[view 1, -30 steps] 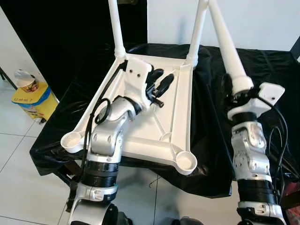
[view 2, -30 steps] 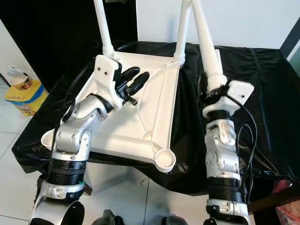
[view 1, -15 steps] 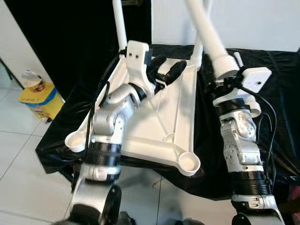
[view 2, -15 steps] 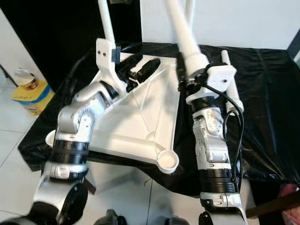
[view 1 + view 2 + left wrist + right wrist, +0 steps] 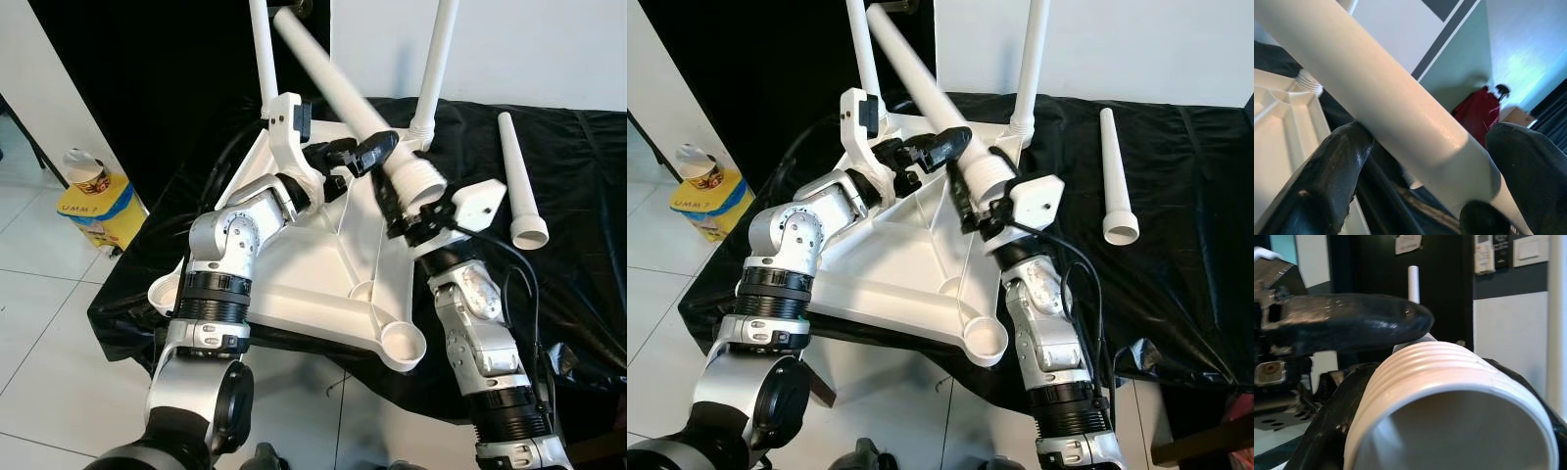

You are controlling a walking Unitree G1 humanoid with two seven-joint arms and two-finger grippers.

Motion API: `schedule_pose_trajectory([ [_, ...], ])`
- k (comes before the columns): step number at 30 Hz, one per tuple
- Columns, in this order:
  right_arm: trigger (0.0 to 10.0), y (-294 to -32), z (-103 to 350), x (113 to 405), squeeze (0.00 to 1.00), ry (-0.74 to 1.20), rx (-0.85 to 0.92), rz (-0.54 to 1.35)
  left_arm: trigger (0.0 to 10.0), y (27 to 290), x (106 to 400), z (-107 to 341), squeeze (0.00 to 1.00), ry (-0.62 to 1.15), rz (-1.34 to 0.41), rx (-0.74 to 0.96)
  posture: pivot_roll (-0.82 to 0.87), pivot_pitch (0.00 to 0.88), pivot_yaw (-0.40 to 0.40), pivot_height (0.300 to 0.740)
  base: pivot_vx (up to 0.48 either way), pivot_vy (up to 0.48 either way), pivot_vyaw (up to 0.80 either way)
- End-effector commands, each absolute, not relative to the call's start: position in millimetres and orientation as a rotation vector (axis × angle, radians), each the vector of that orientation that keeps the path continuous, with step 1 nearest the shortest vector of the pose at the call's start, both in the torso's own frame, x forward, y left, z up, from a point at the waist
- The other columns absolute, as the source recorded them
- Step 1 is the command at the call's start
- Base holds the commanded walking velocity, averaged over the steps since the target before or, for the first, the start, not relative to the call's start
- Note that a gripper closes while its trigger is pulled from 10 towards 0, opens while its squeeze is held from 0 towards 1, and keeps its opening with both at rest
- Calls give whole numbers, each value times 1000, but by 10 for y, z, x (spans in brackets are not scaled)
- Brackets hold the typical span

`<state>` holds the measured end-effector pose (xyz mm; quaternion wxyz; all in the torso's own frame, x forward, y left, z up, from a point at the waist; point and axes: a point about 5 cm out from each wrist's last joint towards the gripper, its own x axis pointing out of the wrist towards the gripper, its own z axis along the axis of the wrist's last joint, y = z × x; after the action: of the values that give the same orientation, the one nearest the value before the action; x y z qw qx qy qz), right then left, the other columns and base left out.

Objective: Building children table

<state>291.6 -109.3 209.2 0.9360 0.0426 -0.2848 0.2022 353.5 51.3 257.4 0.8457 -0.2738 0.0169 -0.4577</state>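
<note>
White tabletop (image 5: pixel 294 284) upside down on black cloth (image 5: pixel 578 294); two legs already upright in far corner sockets, L one (image 5: pixel 262 49) and R one (image 5: pixel 438 59); near-R socket (image 5: pixel 402 343) and near-L socket (image 5: pixel 165 292) unfilled. R gripper (image 5: pixel 407 211) raised over tabletop's R edge, forearm rising steeply from lower R, fingers clamped round threaded end of a third leg (image 5: pixel 343 93), which slants up and away toward L. L arm bent at elbow, wrist turned inward; L gripper (image 5: pixel 355 157) up against same leg, fingers (image 5: pixel 1327 181) spread either side of the tube, touching or near it, grip not firm as far as can tell. Fourth leg (image 5: pixel 517 181) flat on cloth, far R, well apart from tabletop. Yellow bucket (image 5: pixel 96 206) on floor at L.
</note>
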Motion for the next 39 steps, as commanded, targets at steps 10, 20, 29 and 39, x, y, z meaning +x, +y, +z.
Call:
schedule_pose_trajectory([
  [10, 10000, -847, 1886, 2766, 0, -547, 20, 564, 10000, 521, 3666, 2719, 0, 24, -1053, -789, -54, 0, 47, 740, 0, 0, 0],
  [20, 10000, -904, 1673, 2626, 0, -467, -19, 559, 10000, 986, 4114, 2891, 0, 30, -703, -941, -76, 0, 86, 740, 0, 0, 0],
  [29, 10000, -851, 1631, 2607, 0, -444, 14, 538, 0, 993, 4115, 2744, 0, 67, -722, -881, -75, 9, 94, 740, 0, 0, 0],
  [39, 10000, -854, 1612, 2663, 286, -418, 35, 521, 0, 980, 4111, 2723, 0, 76, -751, -895, -68, 4, 92, 740, 0, 0, 0],
])
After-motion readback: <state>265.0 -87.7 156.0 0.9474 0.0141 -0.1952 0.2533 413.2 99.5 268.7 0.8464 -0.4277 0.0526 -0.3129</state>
